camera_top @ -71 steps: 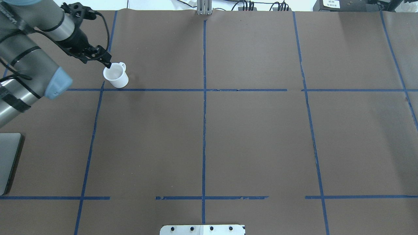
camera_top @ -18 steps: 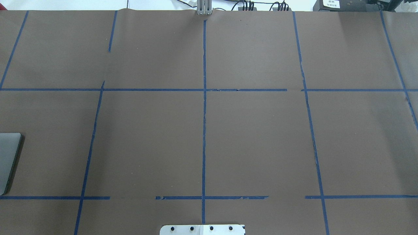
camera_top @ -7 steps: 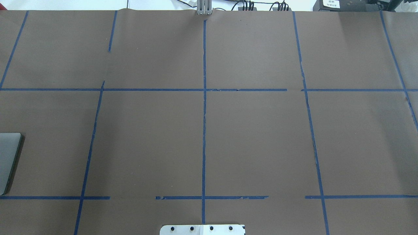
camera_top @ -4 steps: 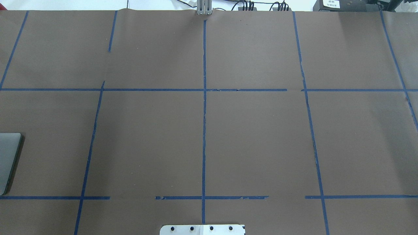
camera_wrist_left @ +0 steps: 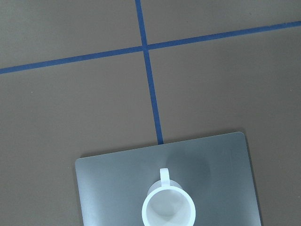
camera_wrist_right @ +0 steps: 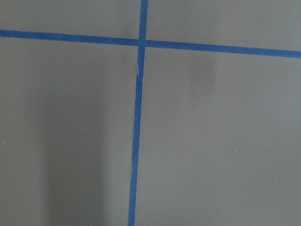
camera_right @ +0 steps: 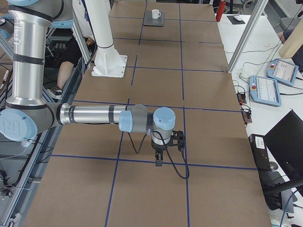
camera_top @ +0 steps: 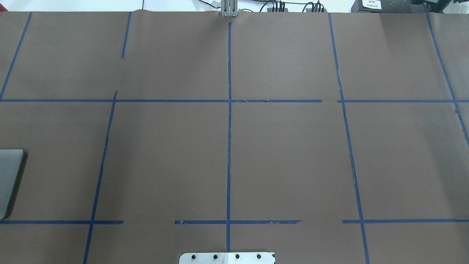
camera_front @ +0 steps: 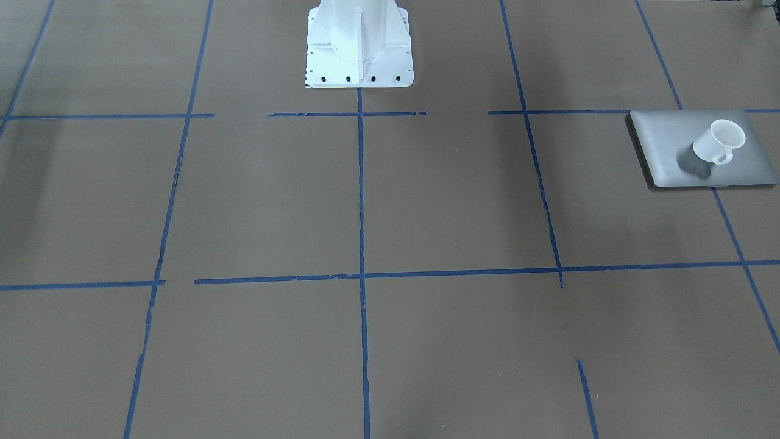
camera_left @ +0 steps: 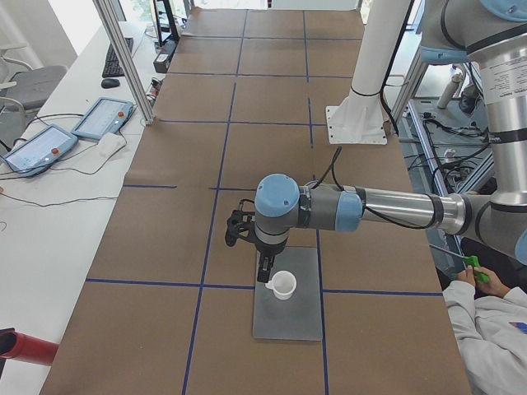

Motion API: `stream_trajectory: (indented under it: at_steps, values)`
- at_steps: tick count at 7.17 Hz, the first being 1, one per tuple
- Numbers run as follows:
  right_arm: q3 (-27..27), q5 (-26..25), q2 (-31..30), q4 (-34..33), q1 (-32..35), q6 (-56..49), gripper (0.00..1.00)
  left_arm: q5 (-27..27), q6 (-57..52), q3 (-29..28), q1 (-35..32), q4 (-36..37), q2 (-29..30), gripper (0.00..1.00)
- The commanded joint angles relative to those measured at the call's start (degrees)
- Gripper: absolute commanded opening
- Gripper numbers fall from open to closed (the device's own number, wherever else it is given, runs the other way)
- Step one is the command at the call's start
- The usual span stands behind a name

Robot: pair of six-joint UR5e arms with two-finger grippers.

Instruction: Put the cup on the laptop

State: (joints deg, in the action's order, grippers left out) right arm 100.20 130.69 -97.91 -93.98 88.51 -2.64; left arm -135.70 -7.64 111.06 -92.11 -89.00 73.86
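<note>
The white cup [camera_front: 719,141] stands upright on the closed silver-grey laptop [camera_front: 670,152], handle toward the camera. In the exterior left view the cup [camera_left: 282,285] sits on the laptop [camera_left: 288,317], and my left gripper [camera_left: 263,274] hangs well above and beside its handle; I cannot tell whether it is open. The left wrist view looks down on the cup [camera_wrist_left: 168,211] and laptop [camera_wrist_left: 113,183], with no fingers showing. My right gripper [camera_right: 158,161] points down at bare table far from the cup [camera_right: 155,14]; its state cannot be told. The overhead view shows only the laptop's corner [camera_top: 9,179].
The white robot base [camera_front: 358,49] stands at the table's robot-side edge. Blue tape lines [camera_top: 229,128] grid the brown table cover. A side bench holds tablets [camera_left: 103,119]. A seated person [camera_left: 490,329] is beside the robot.
About ten seconds ago my left gripper was open by the cup at the overhead view's upper left. Arm and cup have since left that view. Nothing changed there in the last 2.5 seconds.
</note>
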Motion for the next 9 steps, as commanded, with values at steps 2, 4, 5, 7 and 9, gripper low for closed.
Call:
stream_trajectory:
  at_steps: [2, 4, 5, 7, 9]
  values:
    - [0.0, 0.0, 0.0, -0.1, 0.0, 0.0, 1.00, -0.1, -0.1, 0.0, -0.2, 0.1, -0.2, 1.00]
    - [0.0, 0.0, 0.0, 0.0, 0.0, 0.0, 1.00, 0.0, -0.3, 0.6, -0.3, 3.5, 0.0, 1.00]
    - [0.0, 0.0, 0.0, 0.0, 0.0, 0.0, 1.00, -0.1, -3.9, 0.7, -1.0, 5.0, 0.1, 1.00]
    - [0.0, 0.0, 0.0, -0.1, 0.0, 0.0, 1.00, -0.1, -6.1, 0.0, -3.0, 7.0, 0.3, 1.00]
    - [0.0, -0.1, 0.0, -0.1, 0.0, 0.0, 1.00, -0.1, -6.1, -2.2, -3.0, 6.8, 1.5, 1.00]
